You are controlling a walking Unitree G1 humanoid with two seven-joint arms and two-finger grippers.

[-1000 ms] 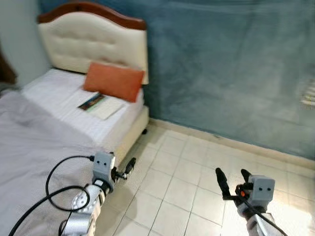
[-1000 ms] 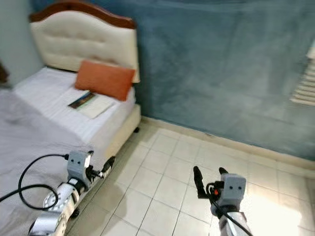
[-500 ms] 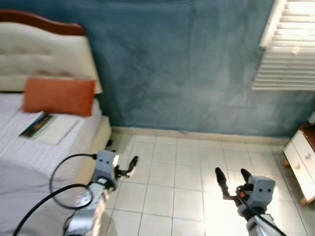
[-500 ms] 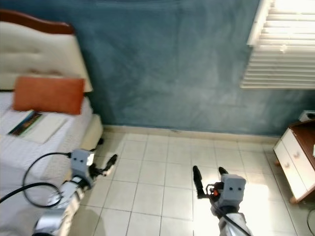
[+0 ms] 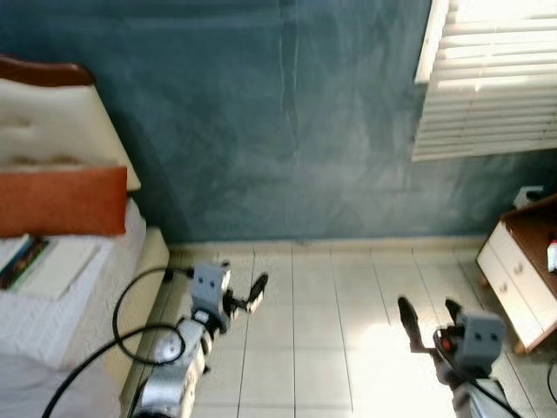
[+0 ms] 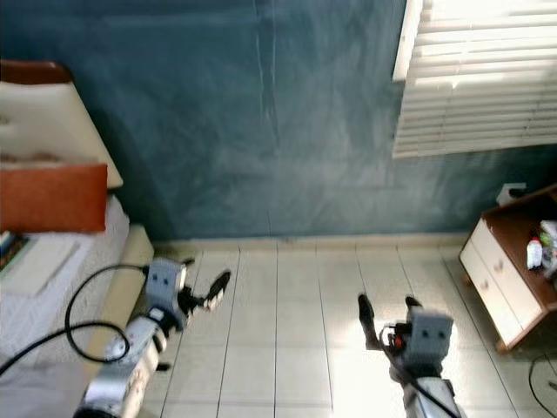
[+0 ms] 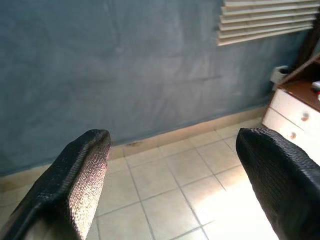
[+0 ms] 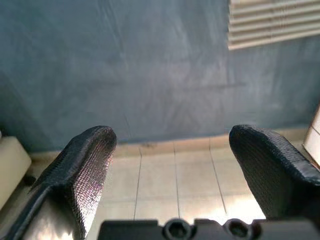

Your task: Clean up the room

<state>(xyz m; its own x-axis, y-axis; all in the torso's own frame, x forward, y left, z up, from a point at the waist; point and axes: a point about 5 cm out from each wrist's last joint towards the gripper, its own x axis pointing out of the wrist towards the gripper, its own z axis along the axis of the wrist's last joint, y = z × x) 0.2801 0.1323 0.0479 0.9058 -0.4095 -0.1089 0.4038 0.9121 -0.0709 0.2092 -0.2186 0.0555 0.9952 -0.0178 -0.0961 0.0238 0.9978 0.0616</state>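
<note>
Change: I turned away from the bed [image 5: 61, 287]; a dresser [image 6: 509, 261] came into sight.
My pincers: left pincer [image 5: 252, 292] and right pincer [image 5: 429, 315] both apart, holding nothing.
Meaning: I think I'm looking for mess.

A blue wall [image 5: 287, 131] rises behind a pale tiled floor [image 5: 331, 296]. White window blinds [image 5: 487, 78] hang at upper right, with a white-drawered cabinet [image 5: 518, 279] below them. At the left stands a bed [image 5: 61, 296] with a cream headboard [image 5: 52, 131]

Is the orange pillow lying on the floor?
No, the orange pillow is up on the bed, leaning against the headboard, not on the tiled floor.
</note>
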